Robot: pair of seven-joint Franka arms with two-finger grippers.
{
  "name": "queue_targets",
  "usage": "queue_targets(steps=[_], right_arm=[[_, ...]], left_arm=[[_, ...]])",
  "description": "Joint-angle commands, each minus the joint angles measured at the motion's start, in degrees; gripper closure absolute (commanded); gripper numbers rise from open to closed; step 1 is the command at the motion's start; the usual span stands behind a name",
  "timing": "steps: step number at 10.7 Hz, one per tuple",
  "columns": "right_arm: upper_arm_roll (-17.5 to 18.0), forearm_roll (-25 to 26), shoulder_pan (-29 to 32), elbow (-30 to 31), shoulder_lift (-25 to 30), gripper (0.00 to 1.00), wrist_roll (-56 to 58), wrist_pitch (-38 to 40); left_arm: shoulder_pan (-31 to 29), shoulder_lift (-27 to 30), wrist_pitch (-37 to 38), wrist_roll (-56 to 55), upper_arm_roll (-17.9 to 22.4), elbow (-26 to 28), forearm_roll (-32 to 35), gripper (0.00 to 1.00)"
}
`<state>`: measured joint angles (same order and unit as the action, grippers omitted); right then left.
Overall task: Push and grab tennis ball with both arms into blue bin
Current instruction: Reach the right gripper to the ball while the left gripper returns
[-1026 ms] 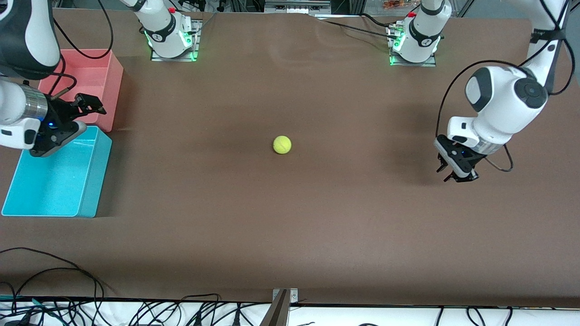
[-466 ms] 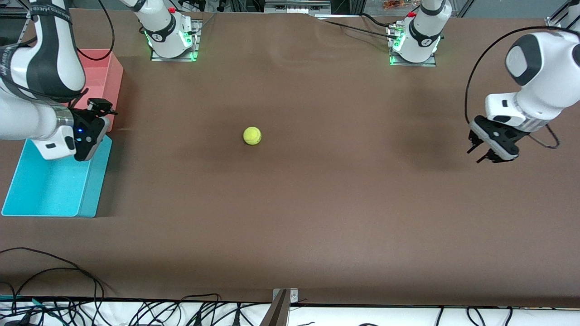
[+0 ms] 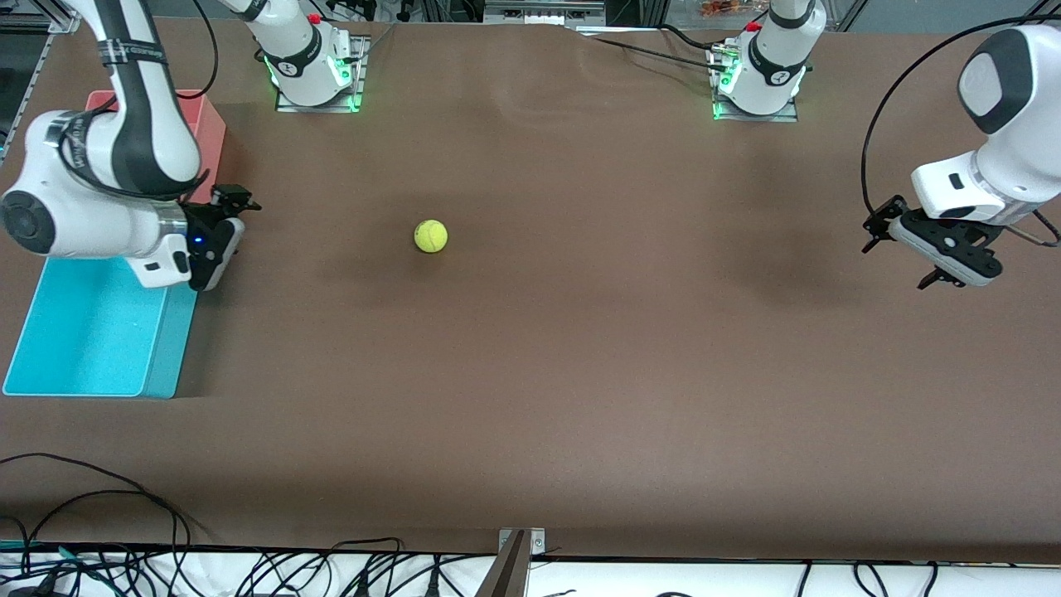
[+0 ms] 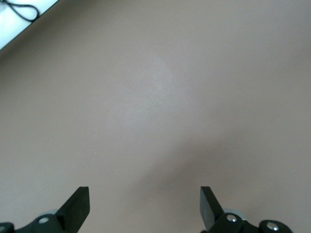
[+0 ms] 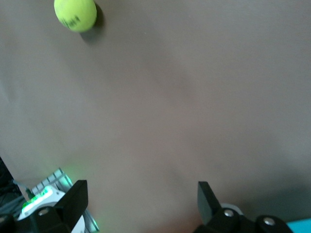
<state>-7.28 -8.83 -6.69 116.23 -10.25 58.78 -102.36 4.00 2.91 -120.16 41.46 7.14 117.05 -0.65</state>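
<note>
The tennis ball [image 3: 430,235] lies on the brown table near the middle, somewhat toward the right arm's end. It also shows in the right wrist view [image 5: 75,13], ahead of the fingers and apart from them. My right gripper [image 3: 217,249] is open and empty, well above the table beside the blue bin [image 3: 170,332], between the bin and the ball. Its jaws [image 5: 141,194] stand wide apart. My left gripper [image 3: 897,265] is open and empty over bare table at the left arm's end. The left wrist view [image 4: 144,201] shows only table between its fingers.
A pink bin [image 3: 207,124] stands farther from the front camera than the blue bin, mostly hidden by the right arm. The two arm bases [image 3: 311,66] [image 3: 758,79] glow green at the table's back edge. Cables [image 3: 99,497] lie along the front edge.
The ball has rolled toward the right arm's end and slightly farther from the camera. The right gripper has moved from over the blue bin toward the ball. The left gripper has drawn back toward its own end.
</note>
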Motion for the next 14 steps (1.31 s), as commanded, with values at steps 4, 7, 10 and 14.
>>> queue_targets(steps=[4,7,10,14], right_arm=[[11.0,-0.6,-2.5,16.7,11.2,0.0,-16.7,-14.2],[13.5,-0.6,-4.4,23.7,10.5,0.0,-28.6,-26.5],[19.0,-0.6,-6.5,24.1,8.8,0.0,-50.3,-30.7],[20.6,-0.6,-7.0,24.3,4.7,0.0,-58.4,-36.3]], left_arm=[[0.5,0.3,17.5,-23.7,-0.2,-10.4,0.8,0.0],[0.5,0.3,26.1,-33.1,-1.0,-14.7,0.9,0.0],[0.0,0.1,33.3,-38.6,-4.0,-19.9,1.4,0.0],[0.0,-1.4,36.4,-42.5,-6.1,-26.6,1.4,0.0]])
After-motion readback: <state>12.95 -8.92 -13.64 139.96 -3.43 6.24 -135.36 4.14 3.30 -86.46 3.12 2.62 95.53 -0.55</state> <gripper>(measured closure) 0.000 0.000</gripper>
